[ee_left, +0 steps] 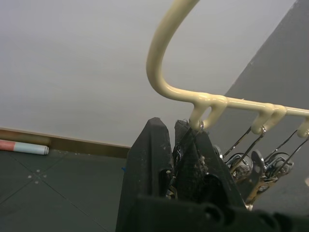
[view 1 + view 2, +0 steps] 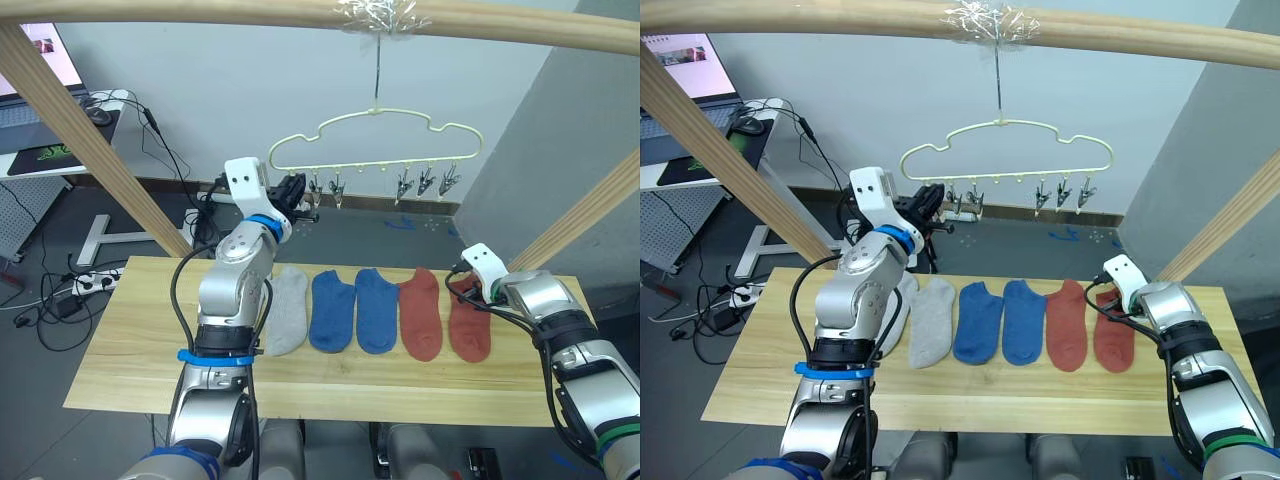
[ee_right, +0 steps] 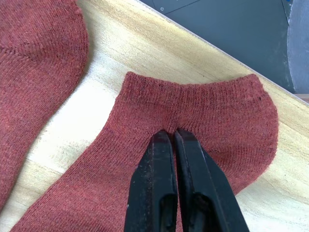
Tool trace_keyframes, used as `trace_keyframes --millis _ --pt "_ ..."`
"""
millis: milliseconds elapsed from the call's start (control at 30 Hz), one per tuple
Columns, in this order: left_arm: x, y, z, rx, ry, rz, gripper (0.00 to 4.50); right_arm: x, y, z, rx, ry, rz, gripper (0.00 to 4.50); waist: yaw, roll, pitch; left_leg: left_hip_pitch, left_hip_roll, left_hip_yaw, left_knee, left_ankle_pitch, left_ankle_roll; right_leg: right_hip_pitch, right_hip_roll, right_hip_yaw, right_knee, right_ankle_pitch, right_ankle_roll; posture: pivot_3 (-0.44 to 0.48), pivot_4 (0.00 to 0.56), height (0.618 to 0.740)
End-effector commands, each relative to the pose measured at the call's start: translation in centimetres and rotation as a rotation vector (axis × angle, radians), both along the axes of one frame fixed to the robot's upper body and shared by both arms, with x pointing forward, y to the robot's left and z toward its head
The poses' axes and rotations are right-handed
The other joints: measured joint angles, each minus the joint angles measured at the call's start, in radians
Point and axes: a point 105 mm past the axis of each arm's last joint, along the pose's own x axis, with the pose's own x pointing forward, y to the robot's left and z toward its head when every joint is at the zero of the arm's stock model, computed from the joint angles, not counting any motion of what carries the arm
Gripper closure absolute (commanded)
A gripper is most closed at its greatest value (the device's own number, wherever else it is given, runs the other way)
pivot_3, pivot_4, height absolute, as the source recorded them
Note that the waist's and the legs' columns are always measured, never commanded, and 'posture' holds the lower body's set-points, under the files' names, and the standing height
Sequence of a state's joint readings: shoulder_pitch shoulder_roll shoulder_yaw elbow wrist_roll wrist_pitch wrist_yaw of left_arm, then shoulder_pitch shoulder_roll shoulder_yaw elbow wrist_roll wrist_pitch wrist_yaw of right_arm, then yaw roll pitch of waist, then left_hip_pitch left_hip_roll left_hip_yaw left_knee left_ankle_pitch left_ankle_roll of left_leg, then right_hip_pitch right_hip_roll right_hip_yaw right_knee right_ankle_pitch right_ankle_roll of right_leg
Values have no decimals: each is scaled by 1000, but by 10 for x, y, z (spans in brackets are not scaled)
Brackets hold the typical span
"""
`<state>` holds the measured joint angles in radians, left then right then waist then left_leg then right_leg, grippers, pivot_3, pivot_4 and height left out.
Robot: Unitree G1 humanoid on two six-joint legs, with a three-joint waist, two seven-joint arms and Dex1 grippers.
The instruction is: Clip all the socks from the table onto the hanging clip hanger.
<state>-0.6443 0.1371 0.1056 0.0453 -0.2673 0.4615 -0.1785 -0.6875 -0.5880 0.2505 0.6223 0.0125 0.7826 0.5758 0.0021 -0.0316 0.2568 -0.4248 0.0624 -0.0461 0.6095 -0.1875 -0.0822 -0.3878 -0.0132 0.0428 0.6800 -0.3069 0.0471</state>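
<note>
Right gripper, fingers pinched together, presses the soft rust sock near its cuff on the table; limp knit, best pinched there. Beyond, left gripper closes on a hanger clip.

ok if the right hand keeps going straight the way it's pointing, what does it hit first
The right hand points down at the outermost rust red sock, so it would likely meet that sock's knit just below the cuff, with the table under it.
</note>
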Motion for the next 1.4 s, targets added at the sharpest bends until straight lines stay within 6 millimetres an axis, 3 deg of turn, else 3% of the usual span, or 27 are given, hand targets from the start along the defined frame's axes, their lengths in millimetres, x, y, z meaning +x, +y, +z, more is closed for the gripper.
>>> trace_keyframes --millis 33,133,233,600,800,1067,1400 --pt "-2 8 5 0 -15 14 4383 -12 -6 -15 -3 61 -25 4451 0 0 0 0 0 0 0 0 0 0 0 0 0 0 0 114 268 740" --pt "-2 7 5 0 -16 11 4383 -11 -3 -13 8 60 -16 4451 0 0 0 0 0 0 0 0 0 0 0 0 0 0 0 114 263 740" --pt "-1 6 6 -1 -17 10 4383 -14 0 -12 9 86 -13 3934 -1 0 0 0 0 0 0 0 0 0 0 0 0 0 0 113 259 740" --pt "3 3 5 1 -23 2 4383 -6 1 14 6 42 40 71 -2 0 0 0 0 0 0 0 0 0 0 0 0 0 0 98 243 740" --pt "3 1 6 1 -30 -3 4383 -3 -1 21 5 47 68 28 -3 0 0 0 0 0 0 0 0 -1 0 0 0 0 0 103 241 740" --pt "2 0 8 1 -34 -5 4383 -7 -3 -8 31 120 64 28 -2 0 0 0 0 0 0 0 0 -1 0 0 0 0 0 118 243 740" --pt "2 3 9 2 -37 8 4383 -5 1 -15 22 145 67 28 -3 -1 0 2 0 0 0 1 -1 2 0 0 0 2 2 127 241 740"
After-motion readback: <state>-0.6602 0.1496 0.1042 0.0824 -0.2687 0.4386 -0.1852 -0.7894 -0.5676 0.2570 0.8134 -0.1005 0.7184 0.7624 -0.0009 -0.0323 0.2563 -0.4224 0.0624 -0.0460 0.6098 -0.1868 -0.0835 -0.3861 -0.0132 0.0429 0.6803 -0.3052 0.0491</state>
